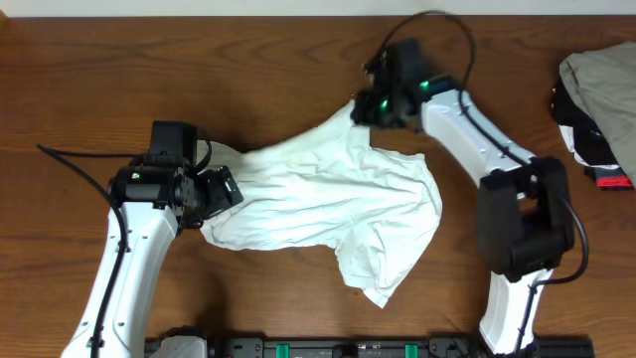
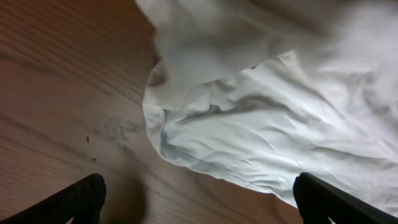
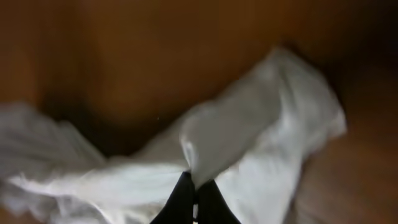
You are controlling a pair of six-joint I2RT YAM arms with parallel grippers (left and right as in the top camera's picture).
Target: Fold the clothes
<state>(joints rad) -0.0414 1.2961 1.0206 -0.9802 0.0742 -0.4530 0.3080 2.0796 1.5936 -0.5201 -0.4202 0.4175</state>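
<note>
The right pincer [image 1: 364, 107] is pressed together, pinching an edge of the wrinkly white cotton T-shirt [image 1: 328, 199]. The left pincer [image 1: 225, 189] is spread wide; the shirt's other end lies just ahead of its 2 fingers [image 2: 74, 199].

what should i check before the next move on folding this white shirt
1. Grip of the right end effector on the shirt: ok, shut on its far edge.
2. Grip of the left end effector: not ok, it is wide open over the shirt's left edge and holds nothing.
3. Shirt lying flat: not ok, it is bunched and wrinkled.
4. Which side faces up: cannot tell, no print shows.
5. The pile of other clothes is out of the way: ok, it sits apart at the right edge of the table.
</note>
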